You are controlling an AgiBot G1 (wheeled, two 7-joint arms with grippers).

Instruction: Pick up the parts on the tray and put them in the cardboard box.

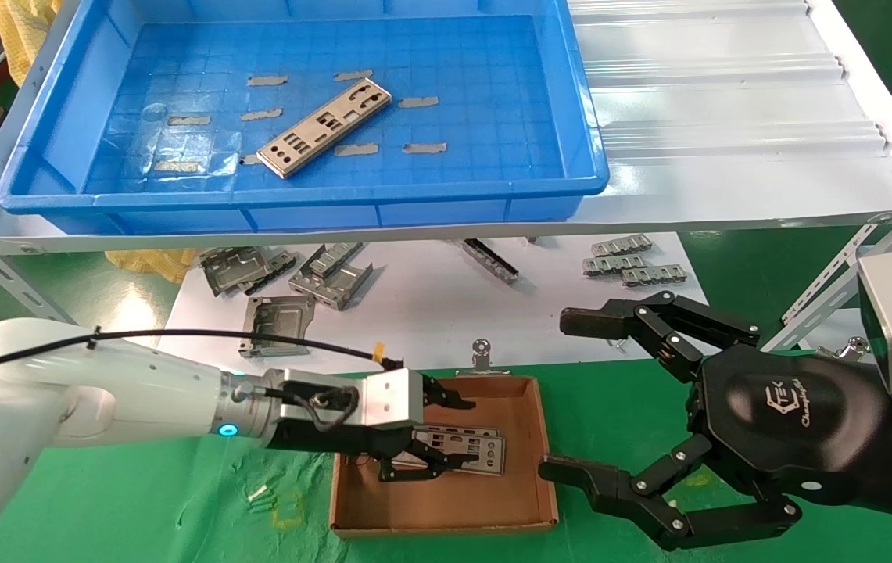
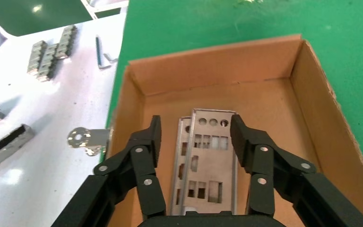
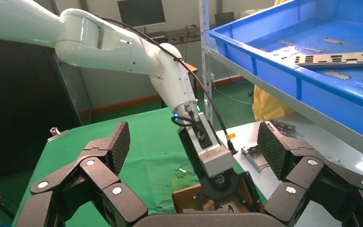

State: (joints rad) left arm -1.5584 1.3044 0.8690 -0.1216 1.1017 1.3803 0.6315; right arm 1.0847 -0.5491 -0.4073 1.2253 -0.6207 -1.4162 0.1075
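Placing step: plate release in cardboard box (image 1: pixel 446 512), near edge of counter.
Left gripper (image 1: pixel 446 430) spread over two parts (image 1: pixel 485 455) lying in box; right gripper (image 1: pixel 571 395) spread, idle beside. Next: fetch last part (image 1: pixel 326 127) from tray (image 1: pixel 297 205), middle.

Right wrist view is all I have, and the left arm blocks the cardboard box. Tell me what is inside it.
Observer: Two parts lie flat in the cardboard box, one overlapping the other.
Operator: Report the left pincer.
Observer: The left pincer is open, with a finger on each side of the parts.
Operator: My right pincer hangs open beside the box. Count what is left in the tray.
Observer: One part lies diagonally in the middle of the tray, among small tape strips.
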